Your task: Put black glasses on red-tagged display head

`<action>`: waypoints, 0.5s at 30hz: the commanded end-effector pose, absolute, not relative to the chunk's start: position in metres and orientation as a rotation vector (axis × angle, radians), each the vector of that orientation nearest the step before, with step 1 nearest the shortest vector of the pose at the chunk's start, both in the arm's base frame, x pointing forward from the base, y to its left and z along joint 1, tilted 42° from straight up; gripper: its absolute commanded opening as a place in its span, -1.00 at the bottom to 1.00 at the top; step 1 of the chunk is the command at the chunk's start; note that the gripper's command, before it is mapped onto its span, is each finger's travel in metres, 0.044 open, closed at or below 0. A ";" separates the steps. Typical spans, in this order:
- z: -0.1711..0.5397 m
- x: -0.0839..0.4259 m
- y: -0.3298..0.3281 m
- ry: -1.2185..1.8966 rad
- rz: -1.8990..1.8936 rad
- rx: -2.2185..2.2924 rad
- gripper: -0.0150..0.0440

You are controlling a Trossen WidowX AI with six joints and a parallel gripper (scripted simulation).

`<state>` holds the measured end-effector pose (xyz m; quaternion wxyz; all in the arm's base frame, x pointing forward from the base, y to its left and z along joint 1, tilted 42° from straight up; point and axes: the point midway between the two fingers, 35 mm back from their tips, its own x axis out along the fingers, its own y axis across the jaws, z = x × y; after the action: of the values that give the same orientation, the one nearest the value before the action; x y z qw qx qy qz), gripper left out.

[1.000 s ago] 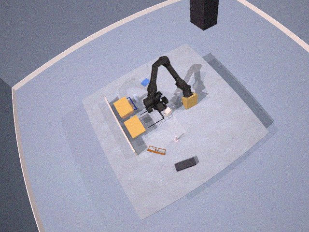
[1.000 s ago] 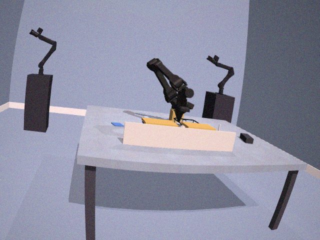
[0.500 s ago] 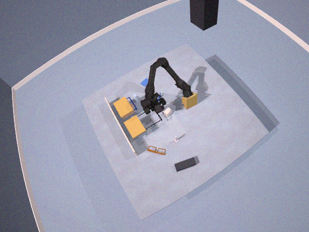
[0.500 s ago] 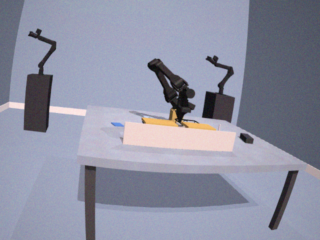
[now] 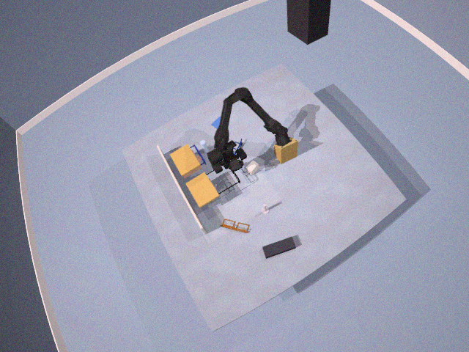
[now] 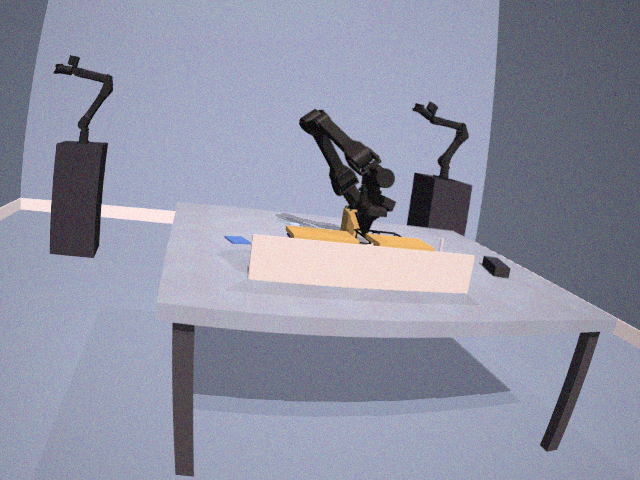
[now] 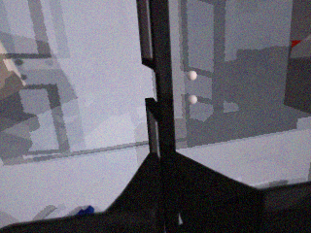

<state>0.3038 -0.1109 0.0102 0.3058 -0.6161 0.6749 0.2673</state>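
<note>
My gripper (image 5: 234,166) (image 6: 364,230) (image 7: 161,159) is shut on the black glasses (image 5: 238,180) (image 6: 385,233) (image 7: 164,73) by their front. Their pale nose pads (image 7: 192,75) show on the side facing the heads. In the top view their temples point at the lower display head (image 5: 202,189) (image 6: 403,242), their ends at or near its sides. A bit of red tag (image 7: 295,44) shows at the wrist view's right edge, apparently on this head. The front stands off from it. The other head (image 5: 185,160) (image 6: 323,235) wears blue glasses (image 5: 198,153). The temple ends and nose are hidden.
A pale panel (image 5: 182,189) (image 6: 361,266) stands behind both heads. Another blue pair (image 5: 238,147) and a pale block (image 5: 252,167) lie near the gripper. Orange glasses (image 5: 235,226), a small white stand (image 5: 265,208), a dark box (image 5: 280,246) (image 6: 496,266) and a blue card (image 6: 237,239) are farther off.
</note>
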 end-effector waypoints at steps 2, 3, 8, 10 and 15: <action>0.008 0.312 -0.112 1.795 0.721 -1.637 -0.49; 0.008 0.313 -0.113 1.795 0.721 -1.637 -0.49; 0.008 0.320 -0.114 1.794 0.720 -1.637 -0.49; 0.007 0.323 -0.114 1.794 0.720 -1.637 -0.49; 0.008 0.331 -0.115 1.794 0.720 -1.637 -0.49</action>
<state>0.3257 -0.1138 0.0099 0.3062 -0.6164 0.6747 0.2668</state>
